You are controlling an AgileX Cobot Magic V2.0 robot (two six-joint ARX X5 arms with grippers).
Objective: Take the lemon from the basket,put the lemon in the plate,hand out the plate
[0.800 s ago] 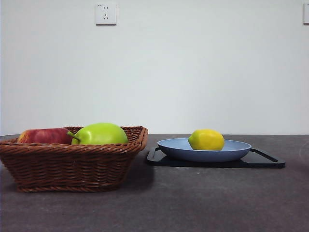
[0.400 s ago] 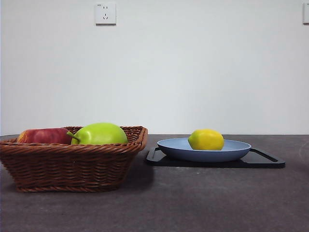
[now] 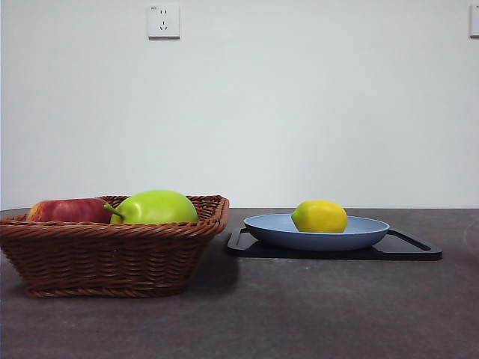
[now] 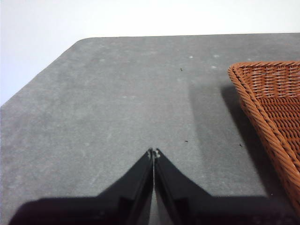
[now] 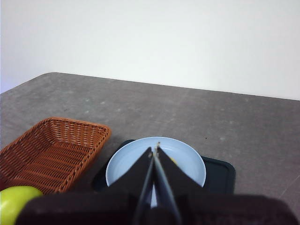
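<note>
The lemon [image 3: 319, 216] sits in the light-blue plate [image 3: 359, 233], which rests on a black tray [image 3: 415, 251] right of the basket [image 3: 112, 254]. A green fruit [image 3: 155, 207] and a red apple [image 3: 67, 210] lie in the basket. The right gripper [image 5: 154, 151] hangs high and short of the plate, jaws pressed together. The left gripper [image 4: 153, 153], jaws also pressed together, hovers over bare table [image 4: 117, 108] beside the basket's rim.

Red apple [image 3: 69, 210], green fruit [image 3: 155, 207], black tray [image 3: 408, 251], wall socket [image 3: 164, 21].
</note>
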